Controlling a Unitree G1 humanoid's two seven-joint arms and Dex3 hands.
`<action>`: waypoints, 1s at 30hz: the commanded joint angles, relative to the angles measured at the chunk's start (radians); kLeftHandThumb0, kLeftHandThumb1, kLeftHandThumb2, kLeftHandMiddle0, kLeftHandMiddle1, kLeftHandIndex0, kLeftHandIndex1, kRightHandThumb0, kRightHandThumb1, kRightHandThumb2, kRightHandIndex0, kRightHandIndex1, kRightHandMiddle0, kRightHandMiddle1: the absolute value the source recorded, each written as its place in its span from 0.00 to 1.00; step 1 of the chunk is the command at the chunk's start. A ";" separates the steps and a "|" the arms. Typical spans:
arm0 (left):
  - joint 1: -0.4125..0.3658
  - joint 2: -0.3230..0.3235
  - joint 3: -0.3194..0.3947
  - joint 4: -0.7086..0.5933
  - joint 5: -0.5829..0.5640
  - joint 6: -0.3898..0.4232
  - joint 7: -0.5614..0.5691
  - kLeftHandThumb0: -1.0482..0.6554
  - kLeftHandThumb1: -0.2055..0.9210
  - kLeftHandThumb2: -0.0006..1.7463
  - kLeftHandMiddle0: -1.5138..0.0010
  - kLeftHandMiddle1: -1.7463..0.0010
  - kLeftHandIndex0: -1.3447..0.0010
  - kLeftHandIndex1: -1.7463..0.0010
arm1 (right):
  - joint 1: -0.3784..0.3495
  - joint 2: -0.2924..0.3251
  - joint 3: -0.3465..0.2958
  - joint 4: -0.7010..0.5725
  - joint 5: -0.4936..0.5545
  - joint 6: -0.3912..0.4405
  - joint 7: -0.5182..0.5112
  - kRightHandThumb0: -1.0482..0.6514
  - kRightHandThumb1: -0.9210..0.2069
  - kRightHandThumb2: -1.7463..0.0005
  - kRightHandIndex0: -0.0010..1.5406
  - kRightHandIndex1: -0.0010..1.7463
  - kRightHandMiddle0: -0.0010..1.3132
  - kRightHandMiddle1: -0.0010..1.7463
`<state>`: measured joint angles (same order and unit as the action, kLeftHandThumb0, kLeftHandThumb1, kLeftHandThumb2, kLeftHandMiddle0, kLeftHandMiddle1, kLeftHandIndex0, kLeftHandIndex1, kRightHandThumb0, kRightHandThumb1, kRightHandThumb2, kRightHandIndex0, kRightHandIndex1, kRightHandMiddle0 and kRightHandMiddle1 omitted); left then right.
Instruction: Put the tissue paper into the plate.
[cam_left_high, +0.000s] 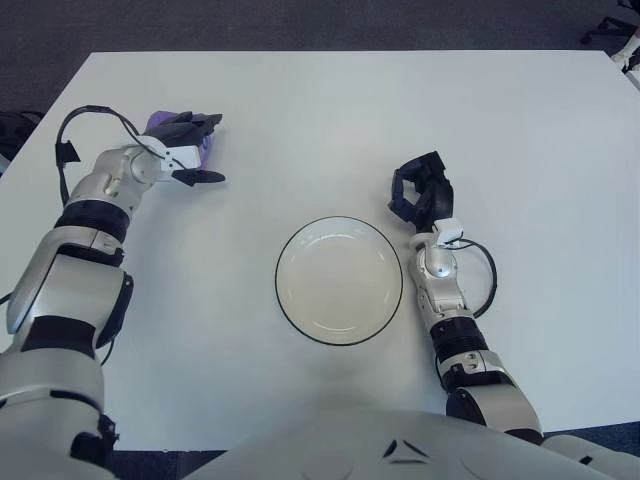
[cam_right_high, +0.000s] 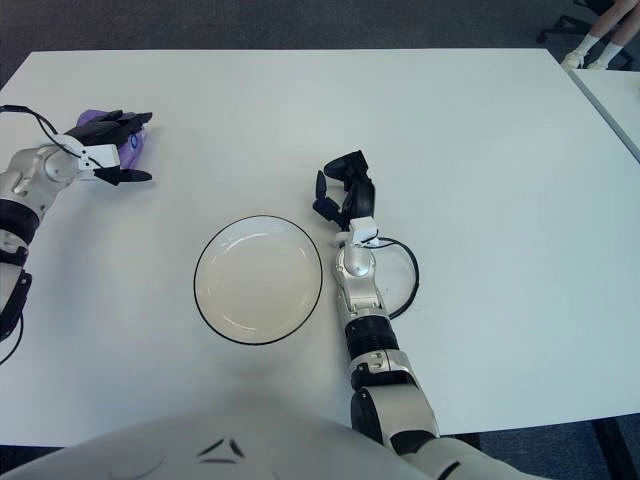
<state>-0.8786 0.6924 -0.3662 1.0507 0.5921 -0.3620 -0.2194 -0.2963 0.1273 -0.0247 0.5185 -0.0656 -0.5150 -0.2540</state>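
Observation:
A purple tissue pack (cam_left_high: 157, 123) lies near the table's far left corner. My left hand (cam_left_high: 205, 148) reaches around it: the dark fingers (cam_left_high: 196, 124) stretch over its top and the thumb (cam_left_high: 203, 177) sticks out on the near side, apart from it. The pack shows between them, with no grasp closed on it and much of it hidden under the hand. A white plate with a dark rim (cam_left_high: 278, 280) stands empty at the table's middle front. My right hand (cam_left_high: 418, 192) shows just right of the plate's far edge, fingers curled, holding nothing.
A black cable loops beside my right forearm (cam_left_high: 487, 272), to the right of the plate. Another cable arcs over my left wrist (cam_left_high: 70, 125). The white table (cam_left_high: 400, 110) ends close beyond the tissue pack and at its left.

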 joint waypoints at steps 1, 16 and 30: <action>0.075 -0.016 -0.027 0.021 0.004 0.033 -0.073 0.00 0.73 0.35 1.00 1.00 1.00 1.00 | 0.131 0.003 -0.016 0.083 0.007 0.050 -0.006 0.38 0.28 0.45 0.41 0.79 0.30 1.00; 0.098 -0.030 -0.014 0.034 -0.009 0.028 0.015 0.06 0.72 0.40 1.00 0.94 1.00 0.96 | 0.131 -0.002 -0.019 0.081 0.015 0.045 0.003 0.38 0.28 0.45 0.42 0.80 0.30 1.00; 0.137 -0.048 -0.026 0.105 0.034 -0.074 0.380 0.21 0.43 0.62 0.84 0.03 0.93 0.03 | 0.135 -0.001 -0.027 0.074 0.030 0.056 0.017 0.38 0.29 0.44 0.41 0.80 0.30 1.00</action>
<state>-0.8209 0.6734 -0.3669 1.0930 0.5980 -0.4375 0.1188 -0.2928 0.1258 -0.0243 0.5065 -0.0612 -0.5007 -0.2393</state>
